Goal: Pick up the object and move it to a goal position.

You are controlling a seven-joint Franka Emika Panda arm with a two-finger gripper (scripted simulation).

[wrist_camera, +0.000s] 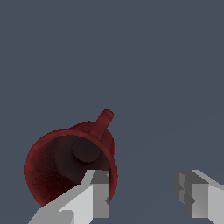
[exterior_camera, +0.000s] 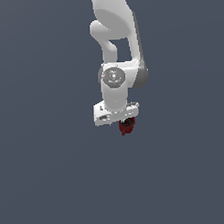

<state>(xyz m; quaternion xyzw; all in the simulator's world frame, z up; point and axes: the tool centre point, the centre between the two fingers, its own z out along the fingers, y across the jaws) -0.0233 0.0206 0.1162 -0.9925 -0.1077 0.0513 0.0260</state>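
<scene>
The object is dark red and bell-like, with a wide hollow mouth and a short stem, and it stands mouth-up on the grey floor. In the exterior view it shows as a small red lump just below the white robot hand. My gripper is open, with its jaws wide apart. One fingertip overlaps the rim of the object's mouth. The other fingertip stands well apart from it over bare floor. Nothing sits between the fingers. Whether the finger touches the rim cannot be told.
The white arm reaches down from the top of the exterior view. A plain dark grey floor surrounds the object on all sides. No goal marker shows.
</scene>
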